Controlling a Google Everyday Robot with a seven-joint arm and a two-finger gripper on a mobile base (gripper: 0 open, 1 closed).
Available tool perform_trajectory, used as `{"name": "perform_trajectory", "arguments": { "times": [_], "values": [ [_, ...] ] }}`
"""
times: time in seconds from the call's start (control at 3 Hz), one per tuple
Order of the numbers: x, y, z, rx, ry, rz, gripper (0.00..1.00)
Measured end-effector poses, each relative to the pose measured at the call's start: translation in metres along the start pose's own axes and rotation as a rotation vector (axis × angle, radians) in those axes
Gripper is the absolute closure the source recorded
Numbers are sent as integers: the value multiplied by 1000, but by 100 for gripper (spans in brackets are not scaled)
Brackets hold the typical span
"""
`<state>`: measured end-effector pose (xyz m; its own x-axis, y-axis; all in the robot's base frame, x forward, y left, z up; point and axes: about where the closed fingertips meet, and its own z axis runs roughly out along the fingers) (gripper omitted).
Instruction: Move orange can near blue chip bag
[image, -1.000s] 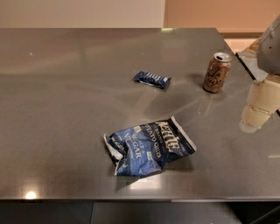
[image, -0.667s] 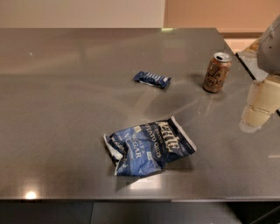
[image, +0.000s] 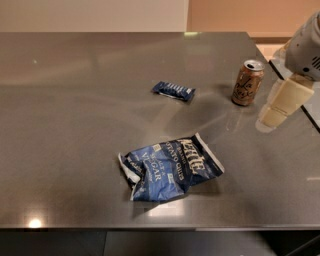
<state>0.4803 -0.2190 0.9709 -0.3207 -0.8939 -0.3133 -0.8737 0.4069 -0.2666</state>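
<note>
The orange can (image: 247, 83) stands upright on the grey table (image: 75, 100) at the far right, tan-orange with dark cursive lettering and a silver top. The blue chip bag (image: 170, 167) lies crumpled near the table's front middle, well apart from the can. My gripper (image: 281, 104), cream-coloured under a white arm housing, hangs just right of the can and slightly nearer the front, not touching it.
A small dark blue snack bar wrapper (image: 173, 90) lies left of the can, toward the table's middle. The table's right edge runs close behind the gripper, and its front edge is just below the chip bag.
My gripper has shifted a little left and away from the front, closer to the can. The can, bag and wrapper have not moved.
</note>
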Motion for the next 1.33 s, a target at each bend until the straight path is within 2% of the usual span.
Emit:
{"name": "perform_trajectory", "arguments": {
  "times": [0.33, 0.67, 1.33],
  "values": [
    [1, -44, 22, 30, -84, 120, 0],
    [7, -77, 38, 53, -126, 203, 0],
    [22, -130, 76, 72, -185, 342, 0]
  ]
}}
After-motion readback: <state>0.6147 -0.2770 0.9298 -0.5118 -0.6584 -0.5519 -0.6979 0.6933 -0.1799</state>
